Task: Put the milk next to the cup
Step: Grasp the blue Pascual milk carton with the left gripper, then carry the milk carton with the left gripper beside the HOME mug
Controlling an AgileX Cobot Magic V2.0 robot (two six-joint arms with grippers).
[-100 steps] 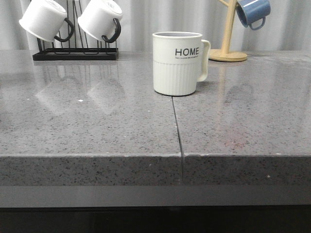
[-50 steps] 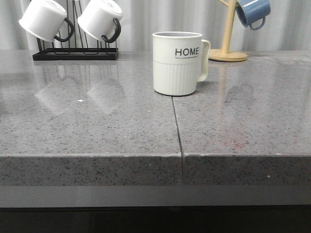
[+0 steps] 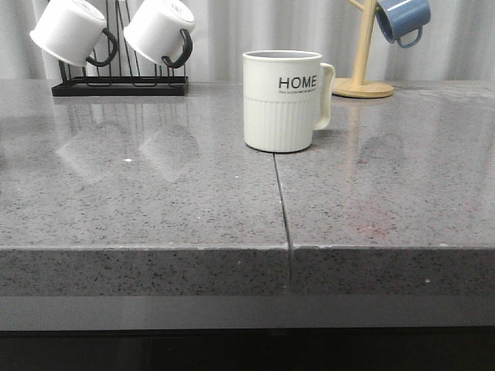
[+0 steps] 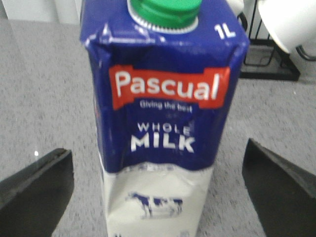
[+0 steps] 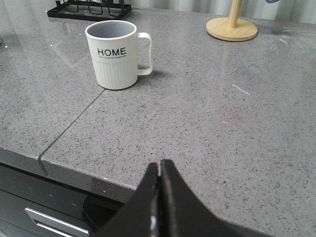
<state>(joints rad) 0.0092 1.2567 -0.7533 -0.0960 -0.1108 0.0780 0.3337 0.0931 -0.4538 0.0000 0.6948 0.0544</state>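
The milk [image 4: 163, 128] is a tall carton with a dark blue top, green cap, "WHOLE MILK" lettering and a cow picture. It stands upright on the grey counter, seen only in the left wrist view. My left gripper [image 4: 158, 192] is open, its black fingers [image 4: 34, 187] apart on either side of the carton with gaps to it. The cup [image 3: 282, 100], cream-white with ribbed lower half and "HOME" lettering, stands mid-counter; it also shows in the right wrist view [image 5: 113, 54]. My right gripper [image 5: 159, 168] is shut and empty over the counter's front edge.
A black rack [image 3: 120, 81] with two white black-handled mugs [image 3: 158, 31] stands at the back left. A wooden stand [image 3: 362, 77] holding a blue mug [image 3: 402, 19] is at the back right. A seam [image 3: 282, 209] runs across the counter in front of the cup.
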